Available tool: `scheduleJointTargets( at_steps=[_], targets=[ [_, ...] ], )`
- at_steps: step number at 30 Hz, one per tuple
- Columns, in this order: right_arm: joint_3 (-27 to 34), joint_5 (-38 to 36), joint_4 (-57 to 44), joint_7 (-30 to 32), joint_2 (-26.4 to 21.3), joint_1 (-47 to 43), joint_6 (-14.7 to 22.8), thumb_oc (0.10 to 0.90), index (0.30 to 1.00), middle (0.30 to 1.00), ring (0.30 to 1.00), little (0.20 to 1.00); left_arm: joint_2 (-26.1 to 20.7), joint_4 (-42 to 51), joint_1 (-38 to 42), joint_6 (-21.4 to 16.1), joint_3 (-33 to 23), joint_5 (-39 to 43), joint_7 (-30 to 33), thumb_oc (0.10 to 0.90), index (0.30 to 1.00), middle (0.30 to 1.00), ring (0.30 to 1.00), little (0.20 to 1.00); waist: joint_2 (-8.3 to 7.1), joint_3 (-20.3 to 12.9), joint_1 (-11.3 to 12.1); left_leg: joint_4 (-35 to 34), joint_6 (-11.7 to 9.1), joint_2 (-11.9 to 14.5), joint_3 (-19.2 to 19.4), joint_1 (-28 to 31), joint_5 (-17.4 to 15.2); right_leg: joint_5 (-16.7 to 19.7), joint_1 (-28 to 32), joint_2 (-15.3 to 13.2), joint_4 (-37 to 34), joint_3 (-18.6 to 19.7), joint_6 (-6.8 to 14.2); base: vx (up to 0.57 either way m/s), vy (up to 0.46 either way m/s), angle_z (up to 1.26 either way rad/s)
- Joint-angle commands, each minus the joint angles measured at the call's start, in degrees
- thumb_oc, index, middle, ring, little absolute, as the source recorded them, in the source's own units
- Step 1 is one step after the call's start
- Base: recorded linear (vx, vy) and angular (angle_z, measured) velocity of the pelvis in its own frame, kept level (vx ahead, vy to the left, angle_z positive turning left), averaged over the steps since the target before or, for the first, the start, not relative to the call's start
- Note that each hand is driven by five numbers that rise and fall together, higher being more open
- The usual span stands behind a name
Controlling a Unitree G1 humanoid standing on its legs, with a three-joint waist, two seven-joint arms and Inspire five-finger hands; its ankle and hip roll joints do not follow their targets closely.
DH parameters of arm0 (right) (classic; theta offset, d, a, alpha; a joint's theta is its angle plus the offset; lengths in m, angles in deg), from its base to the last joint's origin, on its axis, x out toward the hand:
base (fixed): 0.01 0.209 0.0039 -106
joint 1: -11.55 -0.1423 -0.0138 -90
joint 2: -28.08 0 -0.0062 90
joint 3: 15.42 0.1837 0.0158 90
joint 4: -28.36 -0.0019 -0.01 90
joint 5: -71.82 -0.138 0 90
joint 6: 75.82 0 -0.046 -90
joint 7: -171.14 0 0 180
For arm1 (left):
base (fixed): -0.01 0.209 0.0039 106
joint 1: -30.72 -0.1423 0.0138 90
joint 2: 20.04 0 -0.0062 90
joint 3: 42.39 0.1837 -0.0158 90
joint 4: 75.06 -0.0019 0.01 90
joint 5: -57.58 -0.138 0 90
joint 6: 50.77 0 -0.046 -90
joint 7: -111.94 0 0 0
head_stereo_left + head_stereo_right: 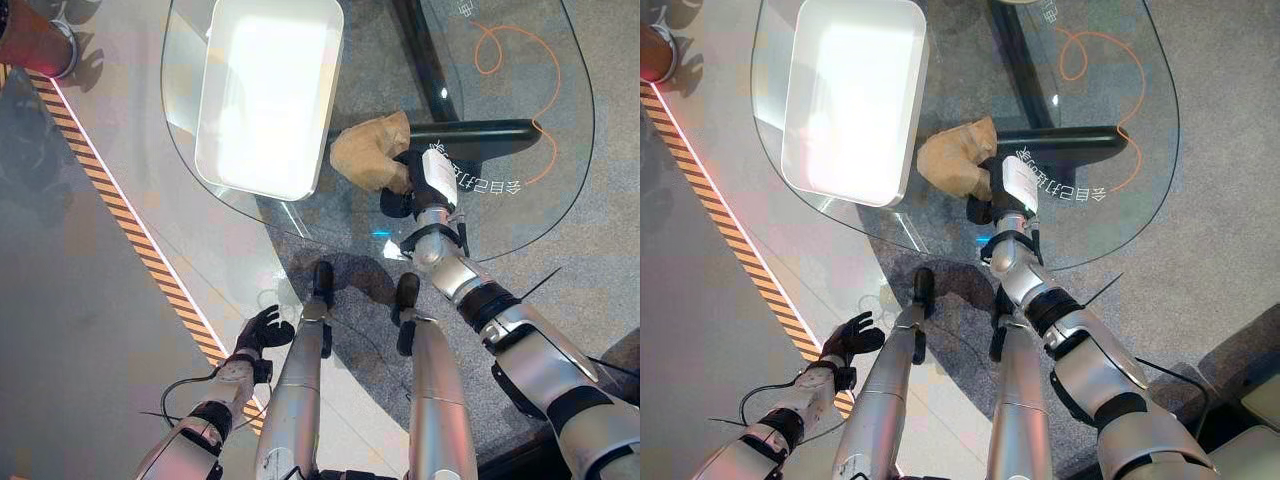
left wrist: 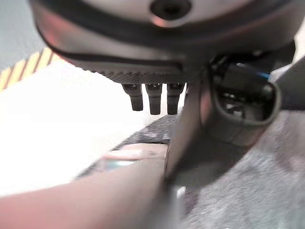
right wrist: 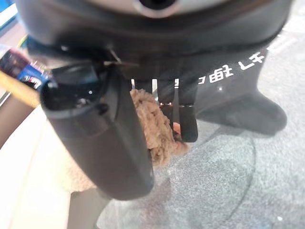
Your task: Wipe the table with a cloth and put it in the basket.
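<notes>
Left eye view: the right hand [image 1: 418, 185] sits just right of centre on the glass table [image 1: 520, 215], its fingers curled around one edge of the cloth [image 1: 370, 152]. The cloth is a tan, fuzzy, bunched wad lying on the glass, just right of the white basket [image 1: 268, 92], which occupies the upper centre-left of the frame. The step in hand appears to be the wipe. To do it well, keep the palm pressing down so the cloth stays flat against the glass, and sweep in even strokes. Keep the strokes short of the basket wall to avoid shoving it. The left hand [image 1: 262, 330] hangs at lower left, off the table, fingers loosely spread and holding nothing.

Right eye view: the same layout applies. The cloth shows rounded folds and a lighter raised corner at its upper right. It touches the table and stands apart from the basket by a narrow gap.

Left wrist view: the fingers [image 2: 154, 99] hang straight and separate over the floor, grasping nothing.

Right wrist view: the thumb and fingers [image 3: 183, 119] close on the cloth, whose nubby tan pile bulges between them. The grip looks firm enough for wiping; keep it firm for the later lift into the basket.
</notes>
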Motion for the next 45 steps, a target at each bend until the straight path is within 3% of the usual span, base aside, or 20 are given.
scheduleJointTargets(
  at_steps=[1, 10, 11, 12, 13, 16, 24, 28, 34, 45],
  targets=[
    [0.8, -6.3, 0.1, 0.9, 5.4, 3.4, 2.9, 0.100, 0.300, 0.300, 0.300, 0.200, 1.0, 2.4, -0.4, -4.8, -3.7, 4.3, 6.0, 0.800, 0.900, 0.900, 0.900, 0.900, 1.01, 2.4, 1.6, 5.0, 4.2, -3.5, 3.7, 0.3, -4.0, 2.3, 1.1, 0.0, -1.4, -1.4, 0.4, 0.00, 0.000, 0.00],
    [6.8, -13.0, -4.4, 8.5, 3.1, 5.1, 6.4, 0.100, 0.300, 0.300, 0.300, 0.200, -0.6, 8.0, 1.4, -14.0, -11.5, 5.9, 21.3, 0.800, 0.900, 0.900, 0.900, 0.900, 0.09, 2.4, 1.3, 5.2, 4.1, -3.4, 2.9, 0.4, -4.4, 1.5, 1.1, 0.9, -0.5, -0.8, 0.5, -0.01, -0.008, 0.03],
    [7.2, -13.5, -5.5, 9.2, 2.7, 4.7, 6.5, 0.100, 0.300, 0.300, 0.300, 0.200, -1.4, 8.9, 2.8, -14.9, -12.9, 5.9, 22.6, 0.800, 0.900, 0.900, 0.900, 0.900, -0.06, 2.4, 1.2, 4.5, 4.3, -3.2, 3.1, -1.1, -2.5, 3.4, -0.2, 1.1, -1.4, -1.2, 0.0, 0.00, 0.000, 0.00],
    [7.4, -13.6, -6.2, 9.6, 2.6, 5.5, 6.7, 0.100, 0.300, 0.300, 0.300, 0.200, -1.7, 9.5, 2.5, -15.3, -13.2, 5.7, 23.4, 0.800, 0.900, 0.900, 0.900, 0.900, -0.22, 2.4, 1.1, 5.0, 4.1, -3.3, 2.9, 0.4, -4.3, 1.6, 1.1, 1.2, -0.6, -0.7, 0.5, -0.09, -0.015, -0.01],
    [7.9, -13.9, -7.9, 10.4, 2.1, 5.6, 6.8, 0.100, 0.300, 0.300, 0.300, 0.200, -2.5, 11.1, 3.7, -16.7, -14.4, 5.0, 25.7, 0.800, 0.900, 0.900, 0.900, 0.900, -0.42, 2.4, 1.0, 4.6, 4.3, -3.1, 3.0, -1.1, -2.5, 3.3, -0.2, 1.3, -1.3, -1.1, 0.1, 0.00, 0.000, 0.00],
    [9.0, -14.0, -10.9, 11.6, 2.0, 7.1, 7.4, 0.100, 0.300, 0.300, 0.300, 0.200, -3.8, 13.7, 4.9, -19.3, -16.5, 3.5, 29.1, 0.800, 0.900, 0.900, 0.900, 0.900, -0.93, 2.4, 0.7, 4.7, 4.3, -3.1, 2.8, -1.2, -2.7, 3.4, -0.3, 1.5, -1.3, -0.9, 0.1, -0.03, -0.039, 0.01],
    [10.6, -13.3, -17.8, 12.9, 2.4, 10.1, 8.9, 0.100, 0.300, 0.300, 0.300, 0.200, -6.3, 19.9, 8.1, -26.3, -19.8, -6.5, 41.0, 0.800, 0.900, 0.900, 0.900, 0.900, -2.08, 2.4, -0.2, 4.8, 4.2, -3.0, 2.5, -1.5, -3.0, 3.0, -0.2, 2.3, -1.5, -0.4, 0.0, 0.00, -0.009, 0.00],
    [10.8, -12.1, -21.3, 12.9, 2.1, 11.5, 8.5, 0.100, 0.300, 0.300, 0.300, 0.200, -7.7, 25.3, 9.4, -27.6, -20.4, -12.5, 44.3, 0.800, 0.900, 0.900, 0.900, 0.900, -2.29, 2.4, -0.5, 5.0, 4.2, -2.9, 2.5, -1.7, -3.2, 2.8, -0.3, 2.6, -1.3, 0.0, 0.0, 0.00, 0.000, 0.00],
    [12.7, -9.5, -26.5, 11.8, 2.1, 13.7, 9.4, 0.100, 0.300, 0.300, 0.300, 0.200, -7.4, 36.1, 9.3, -27.8, -20.1, -18.8, 42.1, 0.800, 0.900, 0.900, 0.900, 0.900, -2.41, 2.4, -0.5, 5.2, 4.5, -3.0, 2.3, -1.7, -3.6, 2.6, -0.2, 2.8, -0.9, 0.2, 0.1, 0.00, 0.000, 0.00],
    [16.5, -6.9, -32.7, 9.9, 1.8, 15.4, 12.6, 0.100, 0.300, 0.300, 0.300, 0.200, -7.5, 48.6, 9.5, -25.1, -18.9, -17.0, 31.2, 0.800, 0.900, 0.900, 0.900, 0.900, -1.90, 2.4, -1.1, 5.9, 5.2, -3.5, 2.3, -1.2, -4.3, 2.3, 0.1, 2.7, 0.0, 0.7, 0.3, 0.00, 0.000, 0.00]
  ],
)
